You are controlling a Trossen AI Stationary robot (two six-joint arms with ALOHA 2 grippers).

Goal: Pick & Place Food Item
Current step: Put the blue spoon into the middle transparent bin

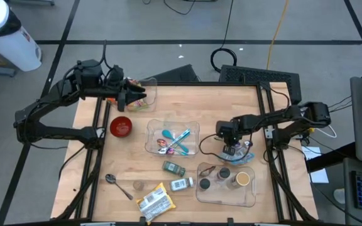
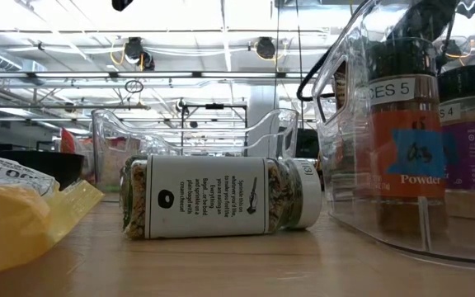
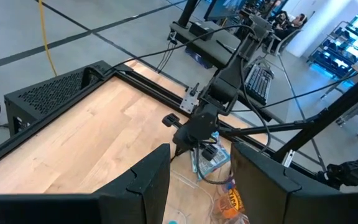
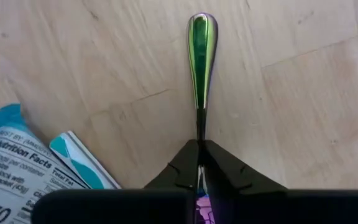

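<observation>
i'm seeing my right gripper clamping the iridescent utensil handle on the table, beside the blue food packet. my left gripper is hovering over the far-left clear bin; its grip looks partly spread, apparently empty.
</observation>
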